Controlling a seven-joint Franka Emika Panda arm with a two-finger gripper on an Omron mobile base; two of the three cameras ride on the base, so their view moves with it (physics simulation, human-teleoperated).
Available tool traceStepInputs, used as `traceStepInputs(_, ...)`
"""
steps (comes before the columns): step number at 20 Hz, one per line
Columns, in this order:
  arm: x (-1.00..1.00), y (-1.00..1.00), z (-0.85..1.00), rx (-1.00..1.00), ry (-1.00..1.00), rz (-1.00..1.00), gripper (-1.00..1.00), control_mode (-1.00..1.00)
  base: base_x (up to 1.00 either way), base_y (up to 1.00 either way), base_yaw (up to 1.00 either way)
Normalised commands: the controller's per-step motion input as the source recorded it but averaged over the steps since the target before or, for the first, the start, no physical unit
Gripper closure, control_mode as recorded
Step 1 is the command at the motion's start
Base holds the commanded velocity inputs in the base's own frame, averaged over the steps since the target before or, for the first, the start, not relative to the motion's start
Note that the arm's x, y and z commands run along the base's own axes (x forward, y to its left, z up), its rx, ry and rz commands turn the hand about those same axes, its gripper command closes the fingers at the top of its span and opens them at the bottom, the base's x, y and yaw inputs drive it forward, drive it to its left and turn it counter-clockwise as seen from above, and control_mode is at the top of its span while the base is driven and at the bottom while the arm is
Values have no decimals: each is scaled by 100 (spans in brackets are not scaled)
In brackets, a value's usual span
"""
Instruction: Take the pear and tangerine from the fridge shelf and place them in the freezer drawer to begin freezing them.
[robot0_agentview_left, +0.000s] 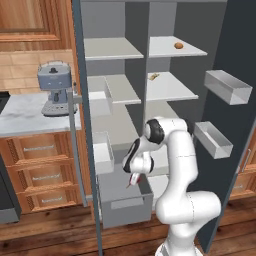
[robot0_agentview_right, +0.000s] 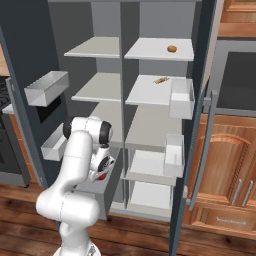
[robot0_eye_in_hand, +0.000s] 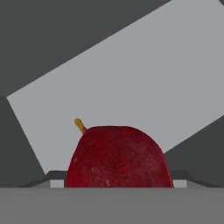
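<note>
pear (robot0_eye_in_hand: 118, 157) – glossy red, yellow stem | tangerine (robot0_agentview_left: 178, 45) – orange | freezer drawer (robot0_agentview_left: 126, 207) – grey

Red pear (robot0_eye_in_hand: 118, 157) low over the open freezer drawer (robot0_agentview_left: 127, 205); tangerine (robot0_agentview_left: 178, 45) on top fridge shelf (robot0_agentview_left: 192, 51).

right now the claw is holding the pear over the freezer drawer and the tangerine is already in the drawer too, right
Not quite. The tangerine sits on the top fridge shelf, as the left base view shows. The rest holds: the claw holds the pear over the freezer drawer.
</note>
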Motion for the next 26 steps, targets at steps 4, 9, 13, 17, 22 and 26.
traceStepInputs(4,-98,0,-53,7,0,3,100,-100,0,0,0)
traceStepInputs(9,-97,0,-34,9,2,1,100,-100,0,0,0)
traceStepInputs(13,-61,11,-6,3,7,0,100,-100,0,0,0)
traceStepInputs(17,-12,18,1,0,4,0,100,-100,0,0,0)
traceStepInputs(22,24,41,0,0,1,0,100,-100,0,0,0)
traceStepInputs(26,39,64,-24,0,15,0,100,-100,0,0,0)
